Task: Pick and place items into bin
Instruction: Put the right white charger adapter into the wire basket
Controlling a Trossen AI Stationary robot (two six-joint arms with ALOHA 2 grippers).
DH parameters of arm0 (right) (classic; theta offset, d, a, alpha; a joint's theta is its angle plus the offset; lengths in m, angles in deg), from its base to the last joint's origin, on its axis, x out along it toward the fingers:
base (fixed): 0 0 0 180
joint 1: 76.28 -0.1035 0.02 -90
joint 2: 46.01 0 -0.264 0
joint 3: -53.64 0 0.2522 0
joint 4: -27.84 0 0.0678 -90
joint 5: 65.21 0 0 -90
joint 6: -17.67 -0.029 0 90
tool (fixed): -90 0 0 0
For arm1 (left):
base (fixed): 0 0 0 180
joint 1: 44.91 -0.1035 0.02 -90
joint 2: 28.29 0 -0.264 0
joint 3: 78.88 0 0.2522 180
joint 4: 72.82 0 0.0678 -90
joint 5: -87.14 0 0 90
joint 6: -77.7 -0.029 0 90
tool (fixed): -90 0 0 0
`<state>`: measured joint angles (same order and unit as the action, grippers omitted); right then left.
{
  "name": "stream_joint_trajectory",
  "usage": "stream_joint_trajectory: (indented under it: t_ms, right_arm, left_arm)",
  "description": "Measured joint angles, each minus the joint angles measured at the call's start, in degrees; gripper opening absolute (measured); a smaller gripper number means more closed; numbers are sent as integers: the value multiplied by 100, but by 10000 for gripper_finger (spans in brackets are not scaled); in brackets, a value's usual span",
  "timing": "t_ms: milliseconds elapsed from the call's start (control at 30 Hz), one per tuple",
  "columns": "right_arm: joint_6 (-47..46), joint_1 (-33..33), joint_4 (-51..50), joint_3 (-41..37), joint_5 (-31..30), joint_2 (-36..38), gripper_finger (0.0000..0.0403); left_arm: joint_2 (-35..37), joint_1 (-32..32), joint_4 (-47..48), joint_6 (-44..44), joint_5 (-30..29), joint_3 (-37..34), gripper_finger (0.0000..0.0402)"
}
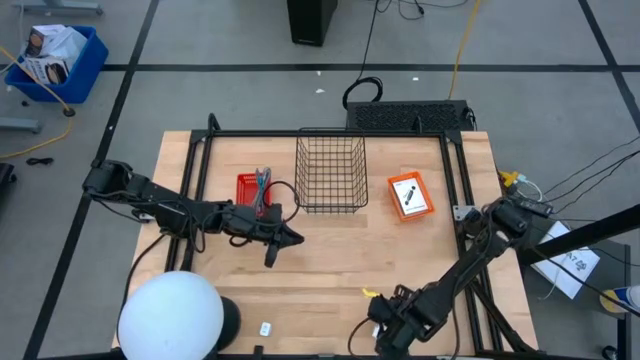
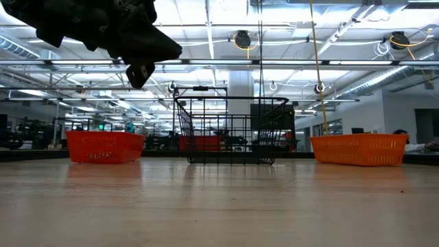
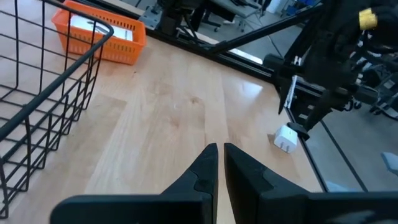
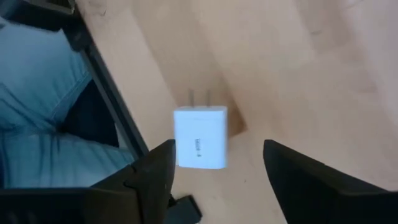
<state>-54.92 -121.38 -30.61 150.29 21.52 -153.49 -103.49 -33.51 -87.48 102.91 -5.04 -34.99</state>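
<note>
My right gripper (image 1: 385, 322) is low at the table's near edge, open (image 4: 217, 145). A small white block (image 4: 200, 138) with two prongs lies on the wood between its fingers, close to one of them; I cannot tell if it touches. My left gripper (image 1: 290, 238) hovers near the table's middle, in front of the wire basket (image 1: 330, 172), shut and empty (image 3: 217, 148). It shows raised in the low view (image 2: 140, 68). Another white block (image 1: 265, 328) lies by the near edge.
A red tray (image 1: 255, 190) holding slim teal and grey pieces stands left of the basket. An orange tray (image 1: 410, 196) with a white card stands to its right. A white dome (image 1: 170, 318) fills the near left corner. A black frame (image 1: 460, 190) borders the table. A person's jeans (image 4: 37, 112) show past the near edge.
</note>
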Motion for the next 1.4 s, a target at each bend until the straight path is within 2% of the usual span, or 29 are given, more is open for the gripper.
stream_joint_trajectory:
  t_ms: [133,300,700,900,1133,1267,1400]
  right_arm:
    - [79,-2,211,0,348,-278,235]
    - [83,-39,352,-2,447,-433,216]
    - [125,-111,562,-2,290,-616,201]
    - [413,-105,583,-21,-18,-618,201]
    - [-33,-91,1299,-738,-147,-587,200]
    - [-416,59,1343,-1083,-48,-590,200]
    - [32,162,1353,-1128,31,-580,200]
  left_arm:
    - [0,4,-3,2,-87,0,31]
    - [0,4,-2,7,-145,0,31]
    - [0,4,58,17,-145,0,31]
    - [0,7,80,39,-145,0,31]
    - [0,86,91,48,-145,0,31]
    - [0,141,122,49,-163,0,31]
    - [0,161,133,54,-285,0,31]
